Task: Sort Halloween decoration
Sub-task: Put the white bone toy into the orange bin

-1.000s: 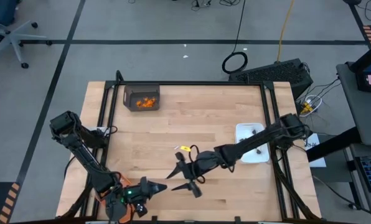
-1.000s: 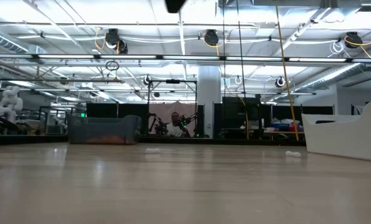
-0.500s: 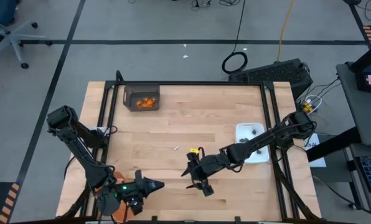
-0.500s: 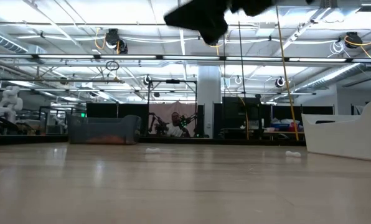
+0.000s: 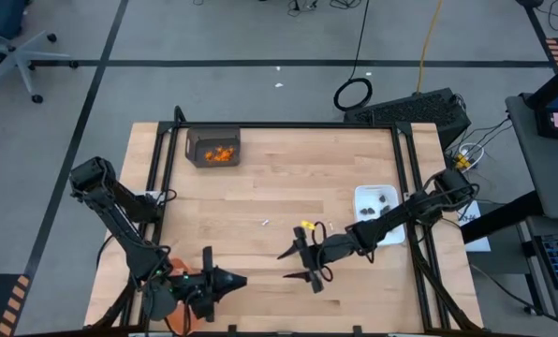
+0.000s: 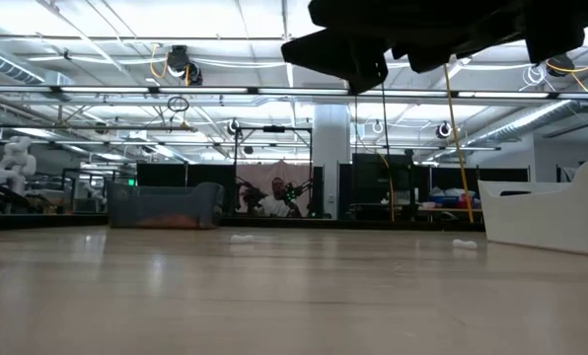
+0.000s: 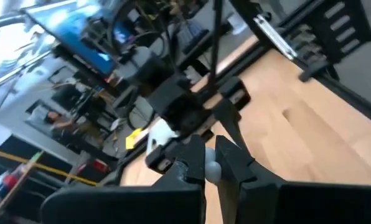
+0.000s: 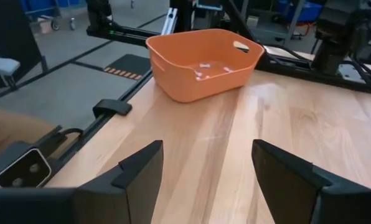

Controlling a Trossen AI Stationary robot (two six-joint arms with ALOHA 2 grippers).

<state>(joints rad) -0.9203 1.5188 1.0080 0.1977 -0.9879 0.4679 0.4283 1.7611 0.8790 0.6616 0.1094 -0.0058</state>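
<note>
The right gripper (image 5: 299, 265) hung with its jaws spread wide and nothing between them, above bare wood near the middle of the desk's near edge. Its wrist view looked past the two parted fingers (image 8: 139, 176) at an orange tray (image 8: 204, 61) on a desk corner, with a few small white sticks (image 8: 203, 68) lying inside, a tray barely visible from above behind the left arm. The left gripper (image 5: 225, 282) stayed clenched on a small white stick (image 7: 212, 169), seen only in its wrist view, above the near edge towards the left corner. From overhead, a grey bin (image 5: 212, 148) at the far-left corner held orange bits (image 5: 221, 154), a white dish (image 5: 380, 213) by the right edge held dark bits (image 5: 385, 197), and one white stick (image 5: 265, 223) lay loose mid-desk. The low view showed that loose stick (image 6: 241, 238) and another (image 6: 464, 244) beside the dish.
</note>
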